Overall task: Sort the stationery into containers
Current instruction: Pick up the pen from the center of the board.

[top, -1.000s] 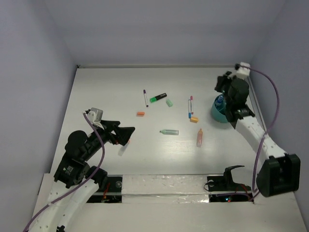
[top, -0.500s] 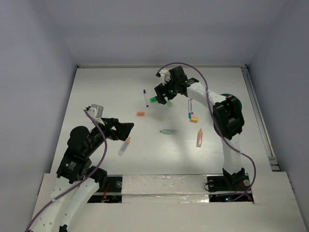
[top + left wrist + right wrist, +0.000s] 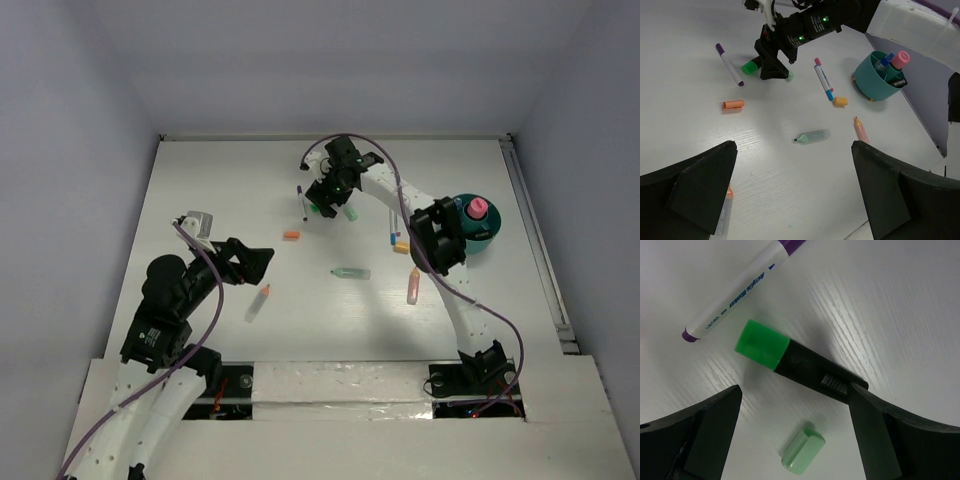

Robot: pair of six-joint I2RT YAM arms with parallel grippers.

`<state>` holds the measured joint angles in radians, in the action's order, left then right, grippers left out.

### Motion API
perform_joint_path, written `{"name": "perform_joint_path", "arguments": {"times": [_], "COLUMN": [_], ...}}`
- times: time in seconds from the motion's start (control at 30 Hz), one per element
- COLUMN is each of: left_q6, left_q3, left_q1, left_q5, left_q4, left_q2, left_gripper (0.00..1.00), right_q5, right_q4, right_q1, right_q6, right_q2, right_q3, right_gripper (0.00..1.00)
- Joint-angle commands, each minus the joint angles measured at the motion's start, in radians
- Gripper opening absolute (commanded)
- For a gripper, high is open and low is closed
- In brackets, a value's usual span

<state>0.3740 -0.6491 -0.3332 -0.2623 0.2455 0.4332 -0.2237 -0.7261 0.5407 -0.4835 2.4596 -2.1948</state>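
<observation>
We're looking at the right gripper (image 3: 795,390) out at the far middle of the bench (image 3: 200,200), its fingers spread wide and grasping nothing, with a black highlighter (image 3: 805,367) lying flat between them. It's a chunky black barrel with a bright green cap and a ribbed patch near its tail. Just left of it lies a white pen (image 3: 737,295) with purple ends. Blue lettering runs along its barrel, and we can read it as "Acrylic Marker". A loose pale-green cap (image 3: 802,450) sits just on the near side of the highlighter. Over at the right edge stands the teal tub (image 3: 875,85), a pink-capped tube (image 3: 900,59) upright in it. Scattered mid-bench we see a pale-green marker (image 3: 812,136), a salmon marker (image 3: 860,130) and two orange caps (image 3: 733,104). The left gripper (image 3: 794,145) hangs at the near left, fingers released and wide apart.
</observation>
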Motion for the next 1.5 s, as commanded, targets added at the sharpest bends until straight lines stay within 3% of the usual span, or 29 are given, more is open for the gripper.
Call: {"name": "perform_joint_path", "arguments": {"times": [0.0,0.3,0.4,0.63,0.7,1.03,1.1,1.17,1.2,1.27,1.47], "left_q6": [-0.014,-0.014,-0.014,-0.014,-0.012,-0.01,-0.01,-0.01,-0.01,-0.009,-0.01], "left_q3": [-0.006,-0.004,-0.004,-0.004,-0.004,-0.003,-0.001,0.0,0.0,0.002,0.005], "left_q1": [0.013,0.022,0.031,0.031,0.04,0.049,0.059,0.059,0.059,0.059,0.068], "left_q5": [-0.012,-0.017,-0.018,-0.023,-0.022,-0.018,-0.02,-0.026,-0.026,-0.028,-0.037], "left_q4": [-0.058,-0.058,-0.061,-0.061,-0.061,-0.061,-0.063,-0.064,-0.066,-0.066,-0.074], "left_q2": [0.013,0.022,0.029,0.029,0.027,0.018,0.019,0.019,0.019,0.019,-0.005], "left_gripper": [0.99,0.99,0.99,0.99,0.99,0.98,0.98,0.98,0.98,0.98,0.98], "right_q5": [0.006,0.067,0.073,0.092,0.124,0.133,0.133,0.173,0.194,0.236,0.585], "right_q4": [-0.07,-0.059,-0.03,0.037,0.109,0.396,0.5,0.783,0.784,0.977,1.338], "right_q1": [0.015,0.038,0.038,0.038,0.038,0.016,0.005,0.005,0.005,0.005,-0.005], "right_q6": [-0.076,-0.155,-0.173,-0.161,-0.158,-0.055,0.026,0.123,0.155,0.248,0.347], "right_q2": [0.041,0.15,0.154,0.173,0.158,0.125,0.053,-0.064,-0.108,-0.204,-0.641], "right_q3": [-0.092,-0.223,-0.207,-0.198,-0.169,-0.085,0.017,0.169,0.222,0.335,0.829], "right_gripper": [0.92,0.92,0.86,0.47,0.43,0.01,0.01,0.02,0.02,0.02,0.0]}}
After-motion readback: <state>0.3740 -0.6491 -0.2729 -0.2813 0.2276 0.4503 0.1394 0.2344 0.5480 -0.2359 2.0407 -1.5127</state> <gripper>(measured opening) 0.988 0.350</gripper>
